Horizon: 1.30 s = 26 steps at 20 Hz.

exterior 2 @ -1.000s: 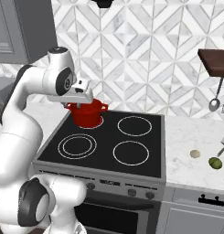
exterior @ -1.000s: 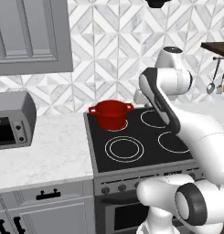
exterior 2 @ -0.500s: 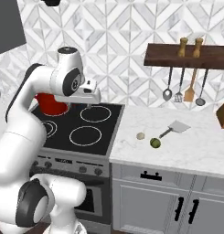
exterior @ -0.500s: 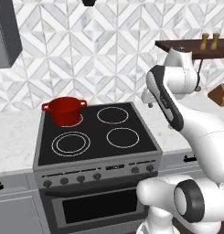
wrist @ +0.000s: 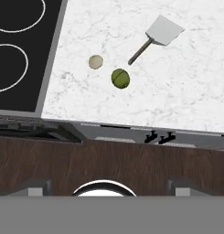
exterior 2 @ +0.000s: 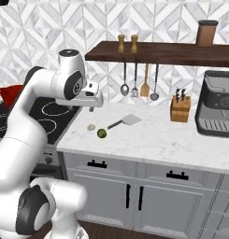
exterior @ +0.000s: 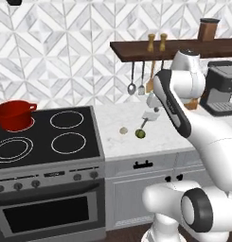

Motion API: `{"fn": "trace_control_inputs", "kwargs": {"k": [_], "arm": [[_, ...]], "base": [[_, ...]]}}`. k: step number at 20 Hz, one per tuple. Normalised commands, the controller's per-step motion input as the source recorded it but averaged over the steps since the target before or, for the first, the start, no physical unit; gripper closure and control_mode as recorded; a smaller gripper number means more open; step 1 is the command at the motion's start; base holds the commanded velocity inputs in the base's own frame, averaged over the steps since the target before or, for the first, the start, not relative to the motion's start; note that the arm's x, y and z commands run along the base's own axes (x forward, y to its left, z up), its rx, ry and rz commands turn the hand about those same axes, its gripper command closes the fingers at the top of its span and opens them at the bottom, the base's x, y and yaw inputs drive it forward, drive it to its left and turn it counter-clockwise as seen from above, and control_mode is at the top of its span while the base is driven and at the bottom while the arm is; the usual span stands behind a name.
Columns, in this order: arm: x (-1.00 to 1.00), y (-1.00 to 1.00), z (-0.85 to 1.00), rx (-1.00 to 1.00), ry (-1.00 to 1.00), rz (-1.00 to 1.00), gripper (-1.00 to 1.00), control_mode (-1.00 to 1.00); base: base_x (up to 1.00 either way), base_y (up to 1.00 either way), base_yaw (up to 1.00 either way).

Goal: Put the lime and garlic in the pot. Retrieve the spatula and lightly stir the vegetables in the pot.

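Pincer: seen in the right base view, held high above the tabletop near the stove's edge; jaws stand wide apart, nothing between them. Nothing gripped.

Layout, left to right (left base view):
- Pot, red, on the far-left rear burner of the stove. Contents not readable from this angle.
- Tabletop, white marble, just right of the stove.
- Garlic, small pale bulb, on the tabletop near the stove's edge.
- Lime, green, just beside the garlic on its right, apart from it.
- Spatula, behind the lime, dark handle pointing toward the lime, pale blade away from it. Handle end close to the lime; not touching it.

Hand view confirms: garlic, lime and spatula lie in one loose cluster, all free on the marble, below the hand.

Judgement, step in hand: the first one, fetching the vegetables. Lime and garlic are both out of the pot, well apart from it across the whole stove. Spatula untouched.

Next move calls for: lowering the open pincer over one vegetable, the lime or the garlic, and centring on it before closing. Both are round and could roll if nudged off-centre. The descent on the lime should keep clear of the spatula handle. Then a long carry leftward to the pot.
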Motion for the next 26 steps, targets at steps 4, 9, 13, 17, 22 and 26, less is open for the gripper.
{"fn": "trace_control_inputs", "kwargs": {"k": [4, 9, 13, 17, 22, 26], "arm": [[0.0, 0.0, 0.0, 0.0, 0.0, 0.0, -1.0, 1.0], [0.0, 0.0, 0.0, 0.0, 0.0, 0.0, -1.0, 1.0], [0.0, 0.0, 0.0, 0.0, 0.0, 0.0, -1.0, 1.0], [0.0, 0.0, 0.0, 0.0, 0.0, 0.0, -1.0, 1.0], [-0.05, 0.08, -0.12, 0.0, 0.0, 0.01, -1.0, -1.0], [0.04, 0.11, -0.11, 0.0, -0.01, 0.0, -1.0, -1.0]], "base": [[0.12, -0.5, 0.0], [0.4, 0.0, -0.03], [0.82, 0.16, -0.12], [0.0, 0.03, -0.02], [-0.07, 0.0, 0.01], [0.0, 0.0, 0.0]]}}
